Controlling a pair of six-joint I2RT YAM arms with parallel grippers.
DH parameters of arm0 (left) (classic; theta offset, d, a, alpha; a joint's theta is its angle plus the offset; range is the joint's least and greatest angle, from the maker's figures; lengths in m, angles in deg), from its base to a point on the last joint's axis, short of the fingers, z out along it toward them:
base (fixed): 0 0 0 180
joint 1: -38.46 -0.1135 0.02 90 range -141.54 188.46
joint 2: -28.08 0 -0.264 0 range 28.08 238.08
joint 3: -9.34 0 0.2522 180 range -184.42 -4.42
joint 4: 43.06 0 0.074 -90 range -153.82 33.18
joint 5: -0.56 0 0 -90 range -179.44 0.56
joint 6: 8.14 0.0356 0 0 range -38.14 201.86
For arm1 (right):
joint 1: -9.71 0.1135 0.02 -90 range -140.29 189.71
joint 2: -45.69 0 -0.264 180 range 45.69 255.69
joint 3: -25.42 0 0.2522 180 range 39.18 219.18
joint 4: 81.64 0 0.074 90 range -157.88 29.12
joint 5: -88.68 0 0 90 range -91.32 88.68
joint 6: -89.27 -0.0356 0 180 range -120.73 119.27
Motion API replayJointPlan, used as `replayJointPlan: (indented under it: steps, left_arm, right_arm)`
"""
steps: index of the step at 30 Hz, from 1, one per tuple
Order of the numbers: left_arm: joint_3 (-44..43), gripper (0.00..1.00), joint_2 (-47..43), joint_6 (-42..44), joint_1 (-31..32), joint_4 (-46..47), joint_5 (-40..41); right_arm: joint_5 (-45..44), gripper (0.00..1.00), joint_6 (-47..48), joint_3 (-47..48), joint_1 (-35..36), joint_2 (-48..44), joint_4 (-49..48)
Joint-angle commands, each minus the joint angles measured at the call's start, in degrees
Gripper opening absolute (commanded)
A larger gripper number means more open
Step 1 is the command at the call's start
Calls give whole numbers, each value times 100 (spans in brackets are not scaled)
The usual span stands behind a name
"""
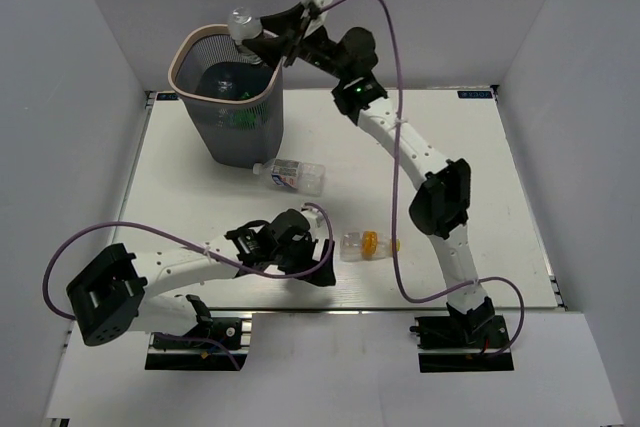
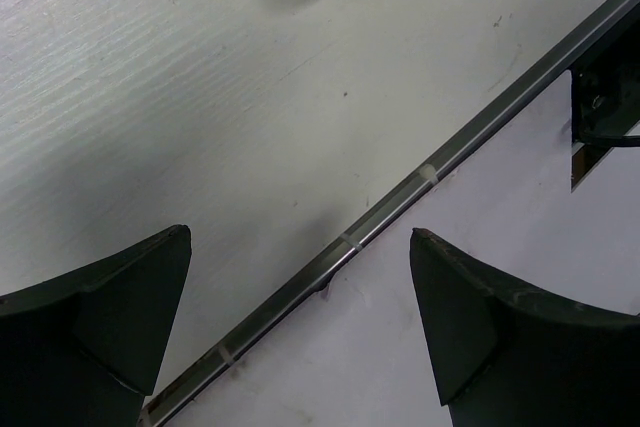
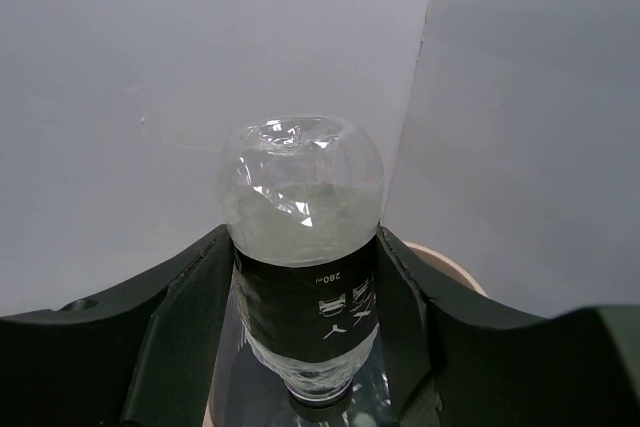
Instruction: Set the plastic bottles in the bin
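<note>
Left gripper, near edge: jaws spread, empty. Right gripper: pinching clear black-labelled bottle above bin, far-left corner.

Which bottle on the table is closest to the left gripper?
The yellow-capped bottle, just beside the left gripper; the white-capped bottle lies farther off by the bin.
</note>
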State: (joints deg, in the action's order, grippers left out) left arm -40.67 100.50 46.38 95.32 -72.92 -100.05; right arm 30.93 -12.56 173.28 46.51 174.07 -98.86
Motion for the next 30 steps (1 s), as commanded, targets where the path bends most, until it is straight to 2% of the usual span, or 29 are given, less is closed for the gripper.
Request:
replayJointPlan:
  steps: [1, 2, 3, 4, 7, 8, 11, 13, 15, 16, 17, 18, 19, 21, 22, 23, 24, 25, 26, 27, 28, 29, 30]
  left_arm:
    - [-171, 100, -220, -143, 71, 80, 138]
    - [-233, 100, -281, -204, 71, 80, 191]
    - [-364, 100, -281, -204, 71, 80, 243]
    - [-444, 100, -281, -265, 71, 80, 339]
    - [-724, 100, -343, -476, 71, 176, 595]
    - [-778, 100, -343, -677, 71, 238, 795]
    - [-1068, 100, -168, -1143, 71, 143, 1165]
    - [-1375, 100, 34, -1688, 71, -24, 1237]
    - [-1673, 100, 377, -2205, 71, -235, 1290]
    - [-1753, 100, 482, -2452, 71, -323, 1351]
    - [-1954, 100, 596, -2707, 71, -611, 1403]
    - [-2069, 100, 824, -3057, 71, -744, 1404]
    - [-2166, 100, 913, -3183, 123, -841, 1482]
    - [-2360, 100, 1036, -3594, 123, -1052, 1562]
    - [-2456, 100, 1150, -3728, 176, -1210, 1658]
    - [-2779, 100, 1247, -3851, 176, -1438, 1737]
    - [-3000, 100, 1361, -3965, 176, -1753, 1738]
    - [-3263, 100, 1510, -4149, 176, -2470, 1816]
    - [-3814, 100, 1825, -4299, 176, -2903, 1817]
    - [-4080, 100, 2002, -4413, 176, -3595, 1817]
    - [-4309, 100, 2178, -4710, 228, -3863, 1617]
    - [-4686, 100, 2502, -4861, 229, -4083, 1502]
    - [-4837, 100, 2670, -4958, 229, -4242, 1396]
  right_arm:
    - [-755, 7, -3, 439, 214, 432, -585]
    - [-851, 13, -12, 511, 249, 599, -506]
    - [-895, 34, 14, 459, 275, 644, -497]
    - [-887, 47, 15, 389, 284, 653, -497]
    - [-878, 66, 32, -7, 275, 566, -418]
    - [-870, 81, 67, -24, 249, 548, -383]
    - [-756, 90, 190, -86, 92, 233, -242]
    - [-615, 90, 339, -322, -76, -119, -154]
    - [-702, 79, 593, -690, -391, -654, 195]
    - [-859, 69, 682, -1041, -549, -1291, 572]
    - [-930, 26, 804, -1270, -638, -1524, 967]
    - [-975, 2, 849, -1516, -874, -1778, 1137]
    - [-1053, 0, 1067, -2415, -1059, -2538, 1834]
    - [-1143, 0, 1516, -3384, -1366, -3000, 2287]
    - [-1133, 0, 1622, -4087, -1559, -3777, 2829]
    - [-1151, 0, 1893, -4416, -1666, -4037, 2948]
    - [-1125, 0, 1939, -5211, -1858, -4571, 3053]
    - [-1107, 0, 2000, -5967, -2060, -4872, 3089]
    - [-1142, 0, 2149, -6697, -2158, -5719, 3089]
    - [-1142, 0, 2168, -7000, -2324, -5988, 3089]
    - [-1133, 0, 2211, -7760, -2439, -6252, 3089]
    - [-1081, 0, 2229, -7985, -2484, -6951, 3246]
    - [-1054, 0, 2229, -8161, -2563, -7149, 3317]
